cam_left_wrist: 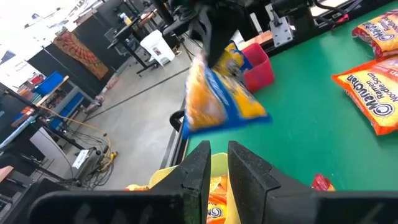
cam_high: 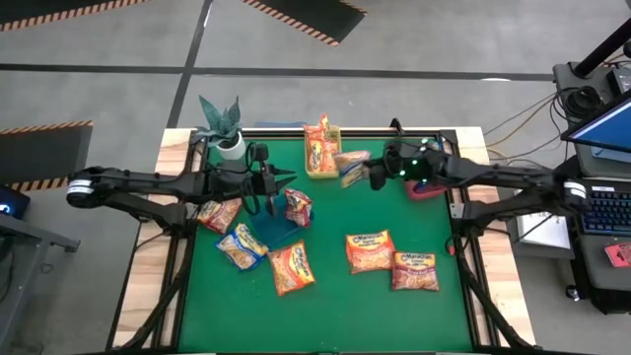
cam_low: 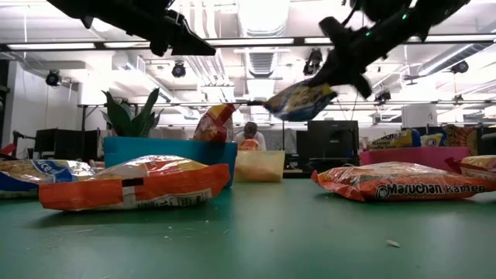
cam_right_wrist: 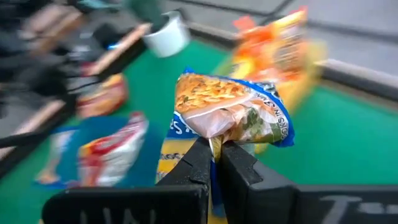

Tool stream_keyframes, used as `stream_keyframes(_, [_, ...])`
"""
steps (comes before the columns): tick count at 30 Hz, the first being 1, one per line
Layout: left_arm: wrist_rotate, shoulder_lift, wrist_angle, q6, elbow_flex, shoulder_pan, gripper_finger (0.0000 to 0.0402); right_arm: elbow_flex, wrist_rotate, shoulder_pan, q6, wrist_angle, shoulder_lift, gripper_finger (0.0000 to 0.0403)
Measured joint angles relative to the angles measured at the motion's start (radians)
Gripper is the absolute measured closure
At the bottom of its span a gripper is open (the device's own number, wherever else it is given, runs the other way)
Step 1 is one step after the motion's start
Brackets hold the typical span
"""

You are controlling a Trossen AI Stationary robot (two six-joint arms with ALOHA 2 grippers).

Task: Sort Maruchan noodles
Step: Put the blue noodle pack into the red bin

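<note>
Right pincer (cam_right_wrist: 214, 152) clamped on edge seam of blue-edged packet (cam_right_wrist: 230, 112), carried in the air above the bench (cam_high: 394, 306), between yellow bin (cam_high: 322, 158) and red bin (cam_high: 426, 187). Pack hanging tilted off the grip in the low view, so light and floppy at the wrapper, stiff noodle block inside. Crimped end seam looks the best hold: flat, thin, less slippery than the glossy face. Probably brittle contents, so no squeezing across the middle.

Left pincer (cam_left_wrist: 219, 163) nearly closed, nothing held, hovering over blue bin (cam_high: 281, 225), which has one red-pink packet (cam_high: 298, 205) standing in it.

Remaining packets flat on the bench: orange ones (cam_high: 370, 251) near the right front, a mixed cluster (cam_high: 242, 247) by the blue bin. Film wrap likely to slide on the green surface; pinch at an end seam rather than scoop.
</note>
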Motion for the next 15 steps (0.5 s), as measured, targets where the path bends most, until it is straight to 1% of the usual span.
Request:
stream_keyframes(2, [0.000, 0.003, 0.010, 0.001, 0.000, 0.000, 0.0363, 0.051, 0.096, 0.000, -0.033, -0.133, -0.038, 0.0394])
stream_keyframes(5, [0.000, 0.003, 0.018, 0.002, 0.000, 0.000, 0.0363, 0.163, 0.274, 0.000, -0.079, -0.395, -0.054, 0.0394])
stream_keyframes(8, [0.000, 0.003, 0.017, 0.002, 0.000, 0.000, 0.0363, 0.280, 0.469, -0.002, -0.108, -0.669, -0.025, 0.0394])
stream_keyframes(10, [0.000, 0.003, 0.018, 0.002, 0.000, 0.000, 0.0363, 0.350, 0.562, -0.003, -0.107, -0.822, 0.009, 0.0394])
stream_keyframes(12, [0.000, 0.003, 0.017, 0.002, 0.000, 0.000, 0.0363, 0.408, 0.609, -0.010, -0.094, -0.942, 0.048, 0.0394])
stream_keyframes(15, [0.001, 0.003, 0.018, 0.002, 0.000, 0.000, 0.0363, 0.479, 0.616, -0.025, -0.056, -1.093, 0.118, 0.0394])
